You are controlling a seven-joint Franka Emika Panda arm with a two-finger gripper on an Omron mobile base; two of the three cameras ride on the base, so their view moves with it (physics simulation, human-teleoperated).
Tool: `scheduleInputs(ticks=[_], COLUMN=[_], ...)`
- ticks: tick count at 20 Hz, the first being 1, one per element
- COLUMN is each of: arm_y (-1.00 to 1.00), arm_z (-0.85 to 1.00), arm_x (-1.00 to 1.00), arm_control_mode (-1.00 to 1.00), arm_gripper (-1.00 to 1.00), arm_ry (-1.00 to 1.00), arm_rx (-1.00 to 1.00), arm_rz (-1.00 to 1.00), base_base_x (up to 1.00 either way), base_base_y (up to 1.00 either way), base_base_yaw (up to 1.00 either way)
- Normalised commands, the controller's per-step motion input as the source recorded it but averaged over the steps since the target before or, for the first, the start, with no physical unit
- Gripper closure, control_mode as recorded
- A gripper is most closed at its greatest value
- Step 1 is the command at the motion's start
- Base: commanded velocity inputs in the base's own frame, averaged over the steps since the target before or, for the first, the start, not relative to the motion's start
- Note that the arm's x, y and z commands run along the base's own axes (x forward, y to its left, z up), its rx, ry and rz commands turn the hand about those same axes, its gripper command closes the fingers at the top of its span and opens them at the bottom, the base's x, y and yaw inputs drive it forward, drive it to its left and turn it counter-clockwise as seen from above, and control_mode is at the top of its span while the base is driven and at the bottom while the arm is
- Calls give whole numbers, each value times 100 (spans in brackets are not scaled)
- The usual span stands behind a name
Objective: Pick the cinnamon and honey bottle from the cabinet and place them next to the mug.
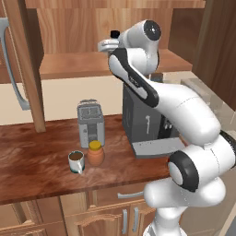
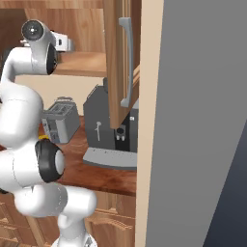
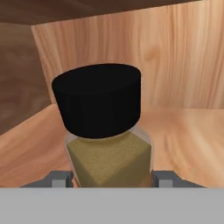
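black-capped olive cinnamon (image 3: 109,144), wood-grain cabinet (image 3: 183,57)

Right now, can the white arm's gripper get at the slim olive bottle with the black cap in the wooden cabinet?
Probably yes: the slim olive bottle with the black cap already sits between the gripper fingertips on the wooden cabinet shelf, nothing between them.

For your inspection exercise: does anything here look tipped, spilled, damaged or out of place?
Nothing stands out. The squat orange honey jar with yellow lid stands upright beside the small white mug on the wooden counter; the black-capped cinnamon bottle stands upright on the cabinet shelf.
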Motion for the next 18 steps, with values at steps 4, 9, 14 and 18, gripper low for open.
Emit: scheduleInputs(ticks=[4,9,14,18], arm_y=[0,0,0,0], arm_z=[0,11,21,2], arm_x=[-100,-100,-100,-88], arm_control_mode=[-100,-100,-100,-100], arm_gripper=[100,100,100,100], arm_ry=[-16,-9,-2,5], arm_rx=[5,3,1,0], arm_rz=[9,11,14,24], base_base_x=[0,0,0,0], base_base_y=[0,0,0,0], base_base_yaw=[0,0,0,0])
